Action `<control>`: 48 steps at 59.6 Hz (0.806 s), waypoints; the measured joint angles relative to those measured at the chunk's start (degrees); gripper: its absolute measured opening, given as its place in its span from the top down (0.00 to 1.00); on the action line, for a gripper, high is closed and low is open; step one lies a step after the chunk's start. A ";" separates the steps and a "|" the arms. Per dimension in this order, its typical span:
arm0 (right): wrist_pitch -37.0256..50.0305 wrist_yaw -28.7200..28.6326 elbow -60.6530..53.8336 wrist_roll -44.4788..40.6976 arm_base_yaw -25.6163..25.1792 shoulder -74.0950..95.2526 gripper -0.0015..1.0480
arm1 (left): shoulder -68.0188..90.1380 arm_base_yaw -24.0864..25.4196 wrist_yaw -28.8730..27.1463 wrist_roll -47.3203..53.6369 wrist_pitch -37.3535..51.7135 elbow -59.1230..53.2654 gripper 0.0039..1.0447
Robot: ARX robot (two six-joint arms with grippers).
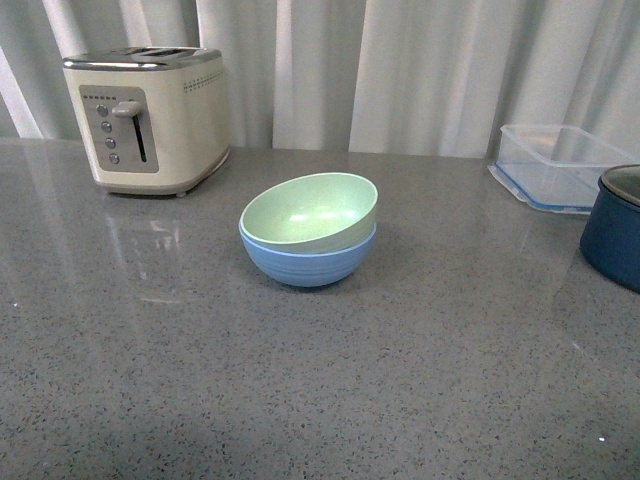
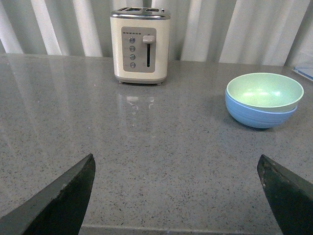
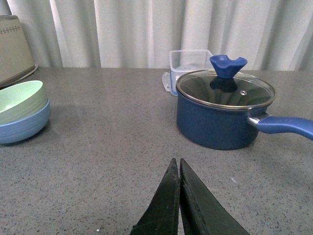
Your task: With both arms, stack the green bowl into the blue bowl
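Note:
The pale green bowl (image 1: 311, 210) sits nested inside the light blue bowl (image 1: 308, 262) in the middle of the grey table, slightly tilted. Both also show in the left wrist view, the green bowl (image 2: 264, 91) inside the blue bowl (image 2: 259, 115), and in the right wrist view, the green bowl (image 3: 19, 100) inside the blue bowl (image 3: 22, 127). Neither arm shows in the front view. My left gripper (image 2: 176, 169) is open and empty, well back from the bowls. My right gripper (image 3: 178, 164) is shut and empty, far from them.
A cream toaster (image 1: 150, 118) stands at the back left. A clear plastic container (image 1: 558, 165) and a dark navy pot (image 1: 615, 228) with a glass lid (image 3: 225, 88) and blue handle (image 3: 286, 126) stand at the right. Curtains hang behind the table.

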 joint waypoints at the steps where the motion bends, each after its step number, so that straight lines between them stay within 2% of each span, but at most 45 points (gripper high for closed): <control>1: -0.61 -0.02 0.00 0.00 0.00 -0.66 0.99 | 0.00 0.00 0.00 0.00 0.00 0.00 0.06; 39: -16.44 -0.04 0.00 0.00 0.00 -16.92 0.99 | 0.00 0.00 0.00 0.00 0.00 0.00 0.06; 45: -25.18 -0.15 0.02 -0.02 0.00 -23.56 0.99 | 0.00 0.00 0.00 0.00 0.00 0.00 0.06; 48: -26.23 -0.15 0.02 -0.02 0.00 -26.45 0.99 | 0.02 0.00 0.00 0.02 0.00 0.00 0.06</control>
